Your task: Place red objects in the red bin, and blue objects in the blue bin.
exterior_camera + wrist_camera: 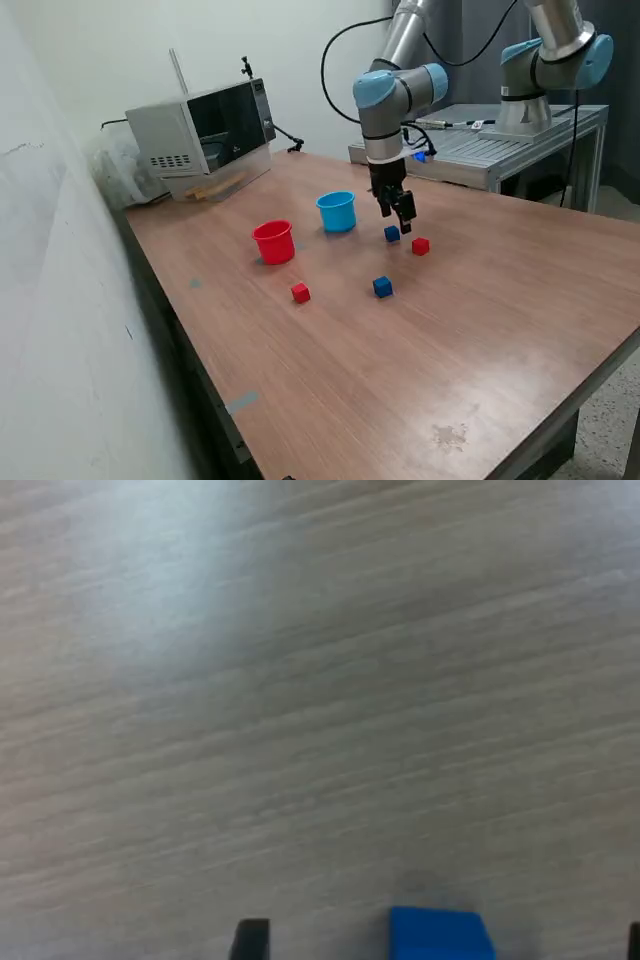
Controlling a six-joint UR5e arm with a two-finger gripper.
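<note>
The tabletop [480, 330] was a broad brown wood-grain slab filling most of the exterior view, with a white wall along the frame's left. At the upper left sat a microwave [205, 135], and at the upper right a metal bench [510, 150] carried a second arm's base.

The blue bin [337, 212] stood just above the frame's middle; the red bin [274, 242] stood to its lower left, near but apart. Both stood upright, and their insides could partly be seen.

The gripper [398, 212] hung low over the tabletop, right of the blue bin, with its fingers apart. In the wrist view one dark fingertip [250, 940] showed at the bottom edge and another barely at the lower right corner, with the blue cube [440, 935] between them. So that blue cube [392, 234] lay almost directly under the gripper, probably needing only a short descent before closing.

A red cube [420, 246] lay just right of it, not touching. A second blue cube [382, 287] and a second red cube [300, 292] lay lower in the frame, well apart. All four cubes were on the wood, none binned.
</note>
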